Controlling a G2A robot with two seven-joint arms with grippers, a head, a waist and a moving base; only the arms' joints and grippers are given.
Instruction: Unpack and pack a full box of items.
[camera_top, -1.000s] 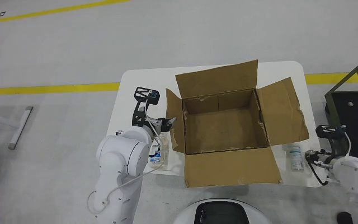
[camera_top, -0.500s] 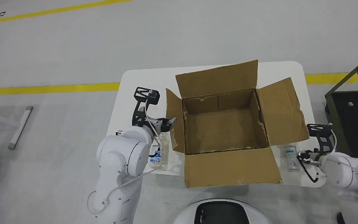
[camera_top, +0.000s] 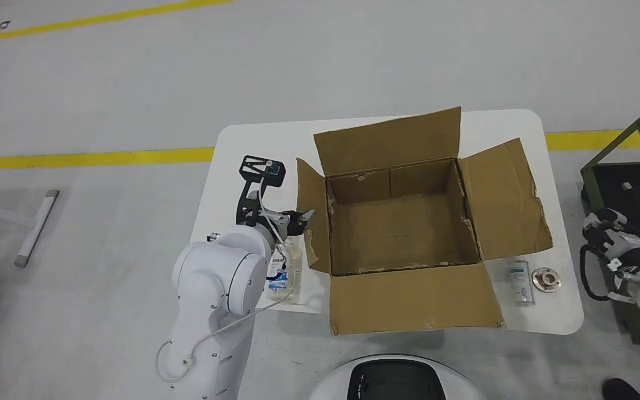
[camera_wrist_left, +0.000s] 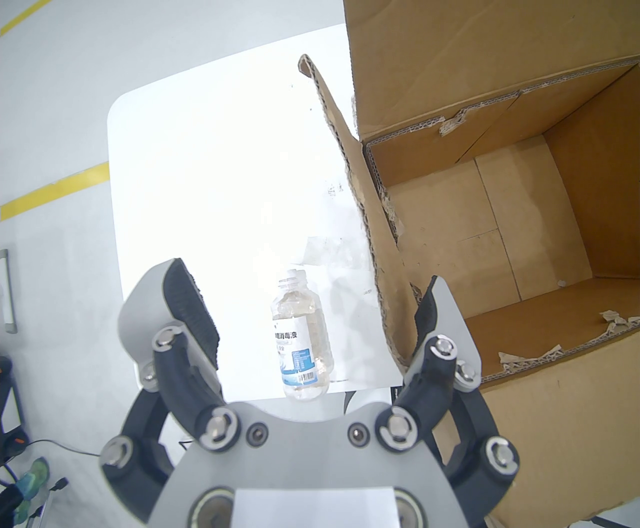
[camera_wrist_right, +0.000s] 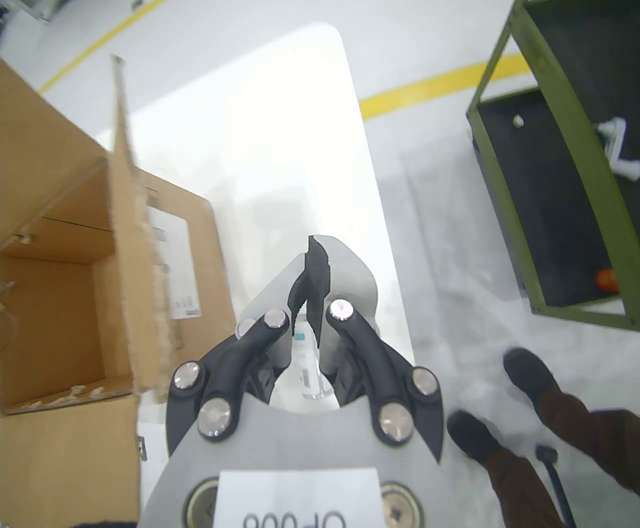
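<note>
A cardboard box (camera_top: 400, 230) stands open in the middle of the white worktop (camera_top: 250, 160), its four flaps spread outward. Its inner floor shows bare cardboard with a few torn scraps along one edge. At the lower left of the top view, a clear bottle (camera_wrist_left: 301, 345) with a blue and white label lies on its side on the worktop. It is just beside the box's left flap and near the worktop's front edge. The left tool (camera_wrist_left: 306, 287) hangs above this bottle with its fingers wide apart and nothing between them. One finger is close to the flap's ragged edge, and whether it touches cannot be told. At the lower right of the top view, a small bottle (camera_top: 518, 281) lies flat on the worktop just past the box's front flap. A round silvery item (camera_top: 546, 280) lies just beside it, nearer the worktop's right end. The right tool (camera_wrist_right: 311, 280) sits at the right edge of the top view, off the end of the worktop. Its fingers are pressed together with nothing held between them. A green cart (camera_top: 612, 190) stands on the floor at the right edge.
</note>
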